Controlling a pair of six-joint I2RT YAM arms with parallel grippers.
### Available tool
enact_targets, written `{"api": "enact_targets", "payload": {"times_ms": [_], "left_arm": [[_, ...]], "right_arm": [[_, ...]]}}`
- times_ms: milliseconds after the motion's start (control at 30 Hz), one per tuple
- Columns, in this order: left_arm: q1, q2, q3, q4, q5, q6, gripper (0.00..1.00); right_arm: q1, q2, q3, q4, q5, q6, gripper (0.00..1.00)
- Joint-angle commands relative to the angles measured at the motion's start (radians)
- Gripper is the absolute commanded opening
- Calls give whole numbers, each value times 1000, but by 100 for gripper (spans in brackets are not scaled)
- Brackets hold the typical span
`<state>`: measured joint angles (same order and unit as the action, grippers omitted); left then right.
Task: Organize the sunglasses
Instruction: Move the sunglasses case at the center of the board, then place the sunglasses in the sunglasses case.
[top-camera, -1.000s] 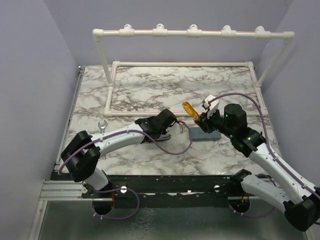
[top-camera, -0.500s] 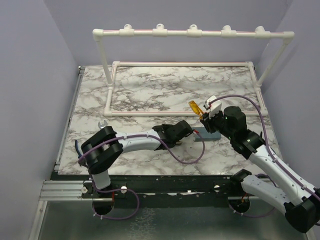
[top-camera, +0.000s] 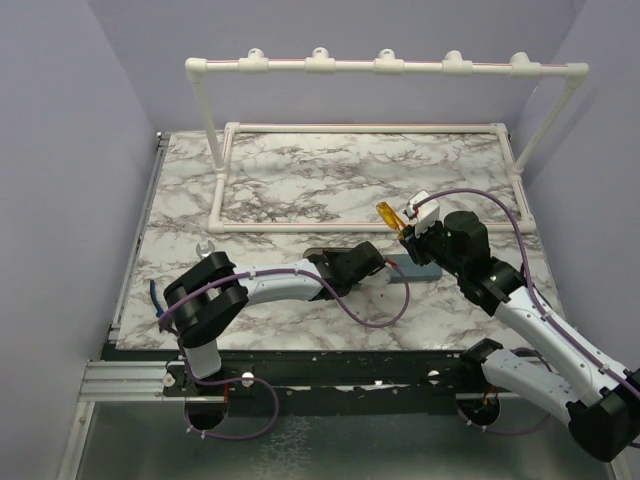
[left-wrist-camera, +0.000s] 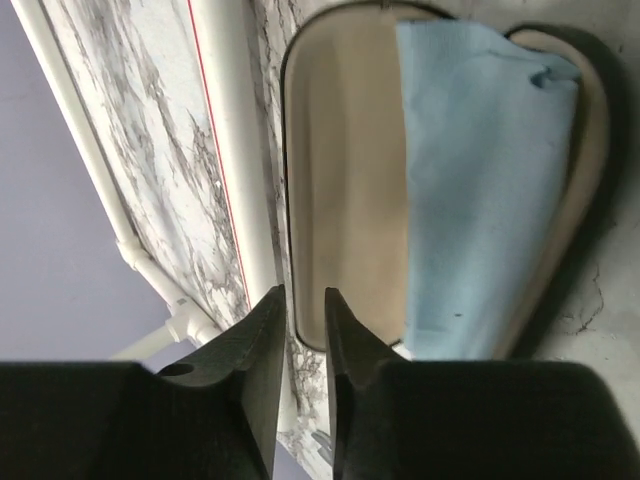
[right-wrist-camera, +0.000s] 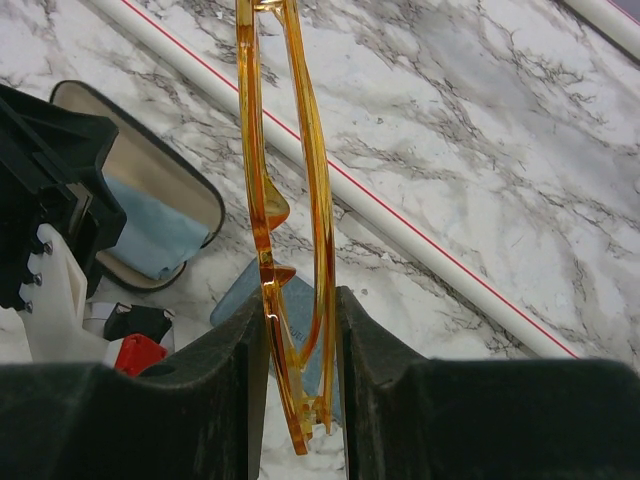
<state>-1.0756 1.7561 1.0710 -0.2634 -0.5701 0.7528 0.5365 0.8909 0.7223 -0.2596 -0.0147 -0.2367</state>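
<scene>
The translucent yellow-orange sunglasses (right-wrist-camera: 253, 190) stand folded and upright between the fingers of my right gripper (right-wrist-camera: 300, 300), which is shut on them. From above, these sunglasses (top-camera: 388, 215) hang over the marble beside the grey-blue case (top-camera: 412, 268). My left gripper (left-wrist-camera: 305, 300) points at the open black oval case (left-wrist-camera: 340, 180), which has a beige lining and a blue cloth (left-wrist-camera: 480, 180) inside. Its jaws stand a narrow gap apart with nothing between them. From above, the left gripper (top-camera: 340, 262) covers most of that case (top-camera: 313, 250).
A white pipe rack (top-camera: 385, 65) stands at the back, and its base frame (top-camera: 300, 226) runs across the marble just behind both grippers. A small metal wrench (top-camera: 205, 250) lies at the left. Purple walls close in both sides.
The left arm swung to the right and settled over the oval case, and its jaws parted slightly. The right gripper shifted the yellow-orange sunglasses a little to the right.
</scene>
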Motion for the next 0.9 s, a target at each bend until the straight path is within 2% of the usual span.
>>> {"api": "enact_targets", "payload": {"times_ms": [0,333,467,567,667,800,867], "left_arm": [[-6,-11,19,-45,37,-16,27],[-6,-65,130,-214,61,-34,42],[10,-114,202,-349,106,-81,50],[72,-170,245,-480,231,-148,56],[164,-240,250,-592,412,-173,65],[322,-335,180,-667,618,-139,73],[402,-358,128,-664,671,-139,74]], "right_arm": [[-3,-10,-3,21,-4,-3,30],[-3,16,14,1,-27,1,30],[-3,74,54,-10,-118,-10,30],[-3,134,92,-17,-230,-34,30],[-3,203,141,-40,-350,-86,30],[-4,339,254,-134,-506,-189,30],[-3,426,322,-210,-580,-290,30]]}}
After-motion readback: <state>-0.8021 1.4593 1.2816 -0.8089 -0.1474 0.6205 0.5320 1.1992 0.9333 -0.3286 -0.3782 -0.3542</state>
